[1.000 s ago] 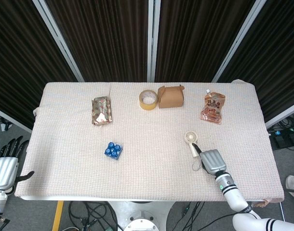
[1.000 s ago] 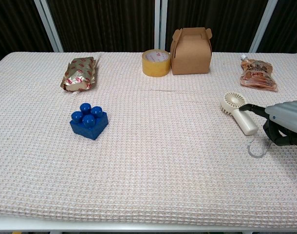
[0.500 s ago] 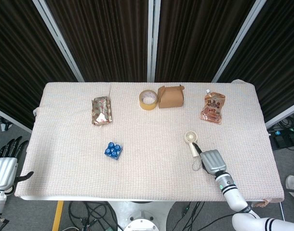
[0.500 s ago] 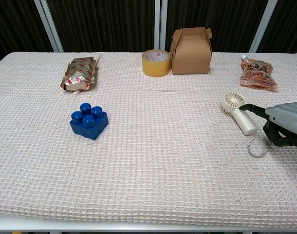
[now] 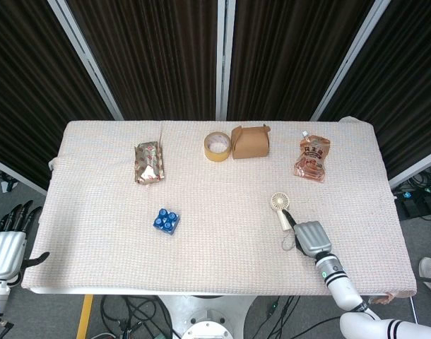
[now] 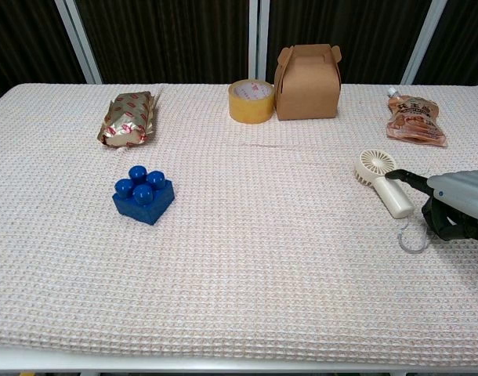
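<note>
Right robot hand (image 6: 457, 205) rests beside the handheld fan (image 6: 385, 182), fingers curled, gripping nothing visible; the fan lies ungrasped on the counter (image 6: 262, 274), lifting remains.

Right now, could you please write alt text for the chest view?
The right hand rests at the handle of a small white fan on a cloth-covered table. A blue block lies left; tape and a cardboard box stand behind.
</note>
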Tool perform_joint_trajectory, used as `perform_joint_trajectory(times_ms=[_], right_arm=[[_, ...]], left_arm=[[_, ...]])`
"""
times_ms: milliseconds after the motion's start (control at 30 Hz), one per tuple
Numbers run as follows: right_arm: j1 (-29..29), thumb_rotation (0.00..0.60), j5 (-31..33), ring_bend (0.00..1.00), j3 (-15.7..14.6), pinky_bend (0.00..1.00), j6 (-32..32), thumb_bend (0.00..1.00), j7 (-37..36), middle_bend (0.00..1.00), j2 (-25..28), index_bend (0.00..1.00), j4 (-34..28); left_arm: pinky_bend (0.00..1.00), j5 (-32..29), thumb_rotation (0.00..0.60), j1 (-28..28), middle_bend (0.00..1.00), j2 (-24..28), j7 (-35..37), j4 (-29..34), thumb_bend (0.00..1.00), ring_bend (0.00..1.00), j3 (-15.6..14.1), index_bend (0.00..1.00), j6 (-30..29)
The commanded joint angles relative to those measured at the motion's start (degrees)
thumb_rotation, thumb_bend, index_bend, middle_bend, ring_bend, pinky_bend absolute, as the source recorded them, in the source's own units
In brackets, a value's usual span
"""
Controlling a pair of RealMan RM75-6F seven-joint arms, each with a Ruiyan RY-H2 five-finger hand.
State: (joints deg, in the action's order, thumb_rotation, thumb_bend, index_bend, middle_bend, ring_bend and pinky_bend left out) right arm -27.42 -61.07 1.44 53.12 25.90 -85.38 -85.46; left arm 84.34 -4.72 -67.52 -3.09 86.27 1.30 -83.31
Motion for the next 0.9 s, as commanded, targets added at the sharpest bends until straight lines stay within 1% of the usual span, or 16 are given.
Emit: perform_joint_trajectory(times_ms=[33, 133, 400, 700, 900], right_arm=[[0.25, 0.600, 0.49, 0.84, -0.11, 0.75, -0.98, 1.00, -2.14, 0.92, -0.25, 0.00, 0.30], [0.57, 0.600, 0.35, 0.84, 0.03, 0.75, -1.71, 1.00, -5.12, 0.92, -0.09, 0.00, 0.22], [1.63, 0.600, -1.89, 0.84, 0.20, 0.75, -0.81, 1.00, -10.37, 0.92, 0.50, 0.00, 0.16], [1.61, 0.600, -3.95, 0.84, 1.09, 0.75, 0.08, 1.00, -13.39, 0.92, 0.91, 0.00, 0.50], [1.60, 0.600, -5.86, 0.84, 2.18, 0.75, 1.94, 1.00, -14.95, 0.92, 1.91, 0.00, -0.80]], left_arm=[[0.14, -0.02, 0.600, 0.00, 0.00, 0.00, -0.08, -0.01, 0.00, 0.00, -0.03, 0.09, 0.06], [0.14, -0.03, 0.600, 0.01, 0.00, 0.05, -0.17, 0.01, 0.00, 0.00, 0.00, 0.09, 0.04], [0.14, 0.13, 0.600, -0.07, 0.00, -0.08, -0.34, 0.09, 0.00, 0.00, -0.02, 0.09, 0.09], [0.14, 0.20, 0.600, -0.11, 0.00, -0.01, -0.70, 0.36, 0.00, 0.00, 0.15, 0.09, -0.15], [0.14, 0.18, 0.600, -0.16, 0.00, 0.04, -0.67, 0.44, 0.00, 0.00, 0.12, 0.09, 0.00]])
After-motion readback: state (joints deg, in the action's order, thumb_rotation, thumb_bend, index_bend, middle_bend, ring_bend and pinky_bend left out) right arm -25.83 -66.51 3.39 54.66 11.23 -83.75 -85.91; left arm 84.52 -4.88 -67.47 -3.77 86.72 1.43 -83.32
